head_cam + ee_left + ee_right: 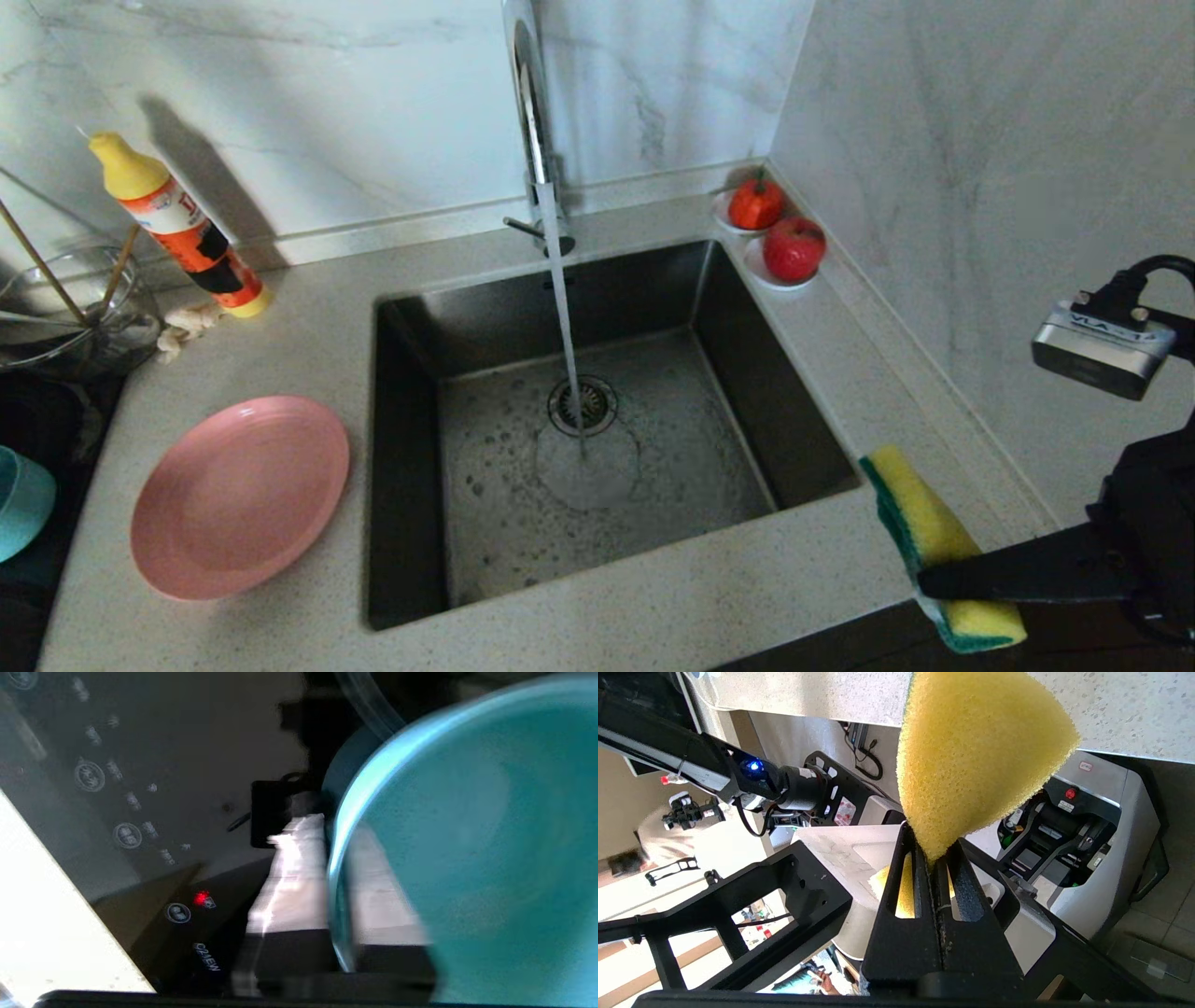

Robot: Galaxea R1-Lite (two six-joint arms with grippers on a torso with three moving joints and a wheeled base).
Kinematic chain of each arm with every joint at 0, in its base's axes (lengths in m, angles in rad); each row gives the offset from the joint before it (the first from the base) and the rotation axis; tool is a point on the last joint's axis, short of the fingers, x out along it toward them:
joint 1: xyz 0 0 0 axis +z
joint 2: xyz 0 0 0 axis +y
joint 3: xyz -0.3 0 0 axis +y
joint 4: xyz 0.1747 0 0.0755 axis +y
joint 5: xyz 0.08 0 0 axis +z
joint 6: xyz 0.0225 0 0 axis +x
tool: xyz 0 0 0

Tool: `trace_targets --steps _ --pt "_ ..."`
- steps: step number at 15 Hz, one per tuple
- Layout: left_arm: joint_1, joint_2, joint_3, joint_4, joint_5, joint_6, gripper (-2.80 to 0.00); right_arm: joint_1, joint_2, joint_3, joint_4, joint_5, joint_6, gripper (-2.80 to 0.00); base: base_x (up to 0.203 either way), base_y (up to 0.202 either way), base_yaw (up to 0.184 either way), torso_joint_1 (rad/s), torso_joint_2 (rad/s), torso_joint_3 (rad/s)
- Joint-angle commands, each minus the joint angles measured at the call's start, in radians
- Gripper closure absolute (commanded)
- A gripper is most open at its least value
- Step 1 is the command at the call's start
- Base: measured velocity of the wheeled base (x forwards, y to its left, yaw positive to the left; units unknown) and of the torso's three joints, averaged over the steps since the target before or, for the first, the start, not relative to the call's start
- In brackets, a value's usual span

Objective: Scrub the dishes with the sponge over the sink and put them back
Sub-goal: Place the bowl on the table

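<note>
The teal-blue bowl (21,499) sits at the far left on a dark cooktop. In the left wrist view my left gripper (334,826) straddles the rim of the bowl (467,835), one finger outside and one inside, slightly open. The pink plate (240,495) lies on the counter left of the sink (411,392). Two chopsticks (37,266) stand in a clear glass bowl. At the right front, off the counter's edge, my right gripper (924,583) is shut on the yellow and green sponge (924,523), its jaws pinching the sponge (971,756) across its lower middle.
Water runs from the chrome tap (532,103) onto the drain (582,406). A yellow and orange detergent bottle (177,224) leans at the back left beside the glass bowl (84,317). Two white saucers with red fruit (775,233) occupy the back right corner. The cooktop control panel (126,835) lies under the left gripper.
</note>
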Motion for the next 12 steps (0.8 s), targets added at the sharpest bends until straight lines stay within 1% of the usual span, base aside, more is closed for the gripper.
trace_targets --steps 1,2,5,8,12 --pt "0.008 -0.015 -0.017 0.01 -0.003 -0.004 -2.8 0.002 0.007 0.0 0.003 0.003 0.002 0.0 0.0 0.0 0.0 0.0 0.0 0.0" --pt "0.012 -0.042 -0.023 0.018 -0.017 -0.004 -2.8 0.002 0.006 0.0 0.003 0.003 0.002 0.0 0.0 0.0 0.0 0.0 0.0 0.0" --pt "0.014 -0.147 -0.051 0.071 -0.089 -0.005 -2.8 0.002 0.005 0.0 0.003 0.005 0.002 0.0 0.0 0.0 0.0 0.0 0.0 0.0" --pt "0.015 -0.256 -0.124 0.202 -0.144 -0.006 -2.8 0.002 0.001 0.0 0.003 0.005 0.004 0.0 0.0 0.0 0.0 0.0 0.0 0.0" --pt "0.013 -0.384 -0.193 0.363 -0.26 0.003 -2.8 0.002 -0.001 0.002 0.003 0.005 0.004 0.0 0.0 0.0 0.0 0.0 0.0 0.0"
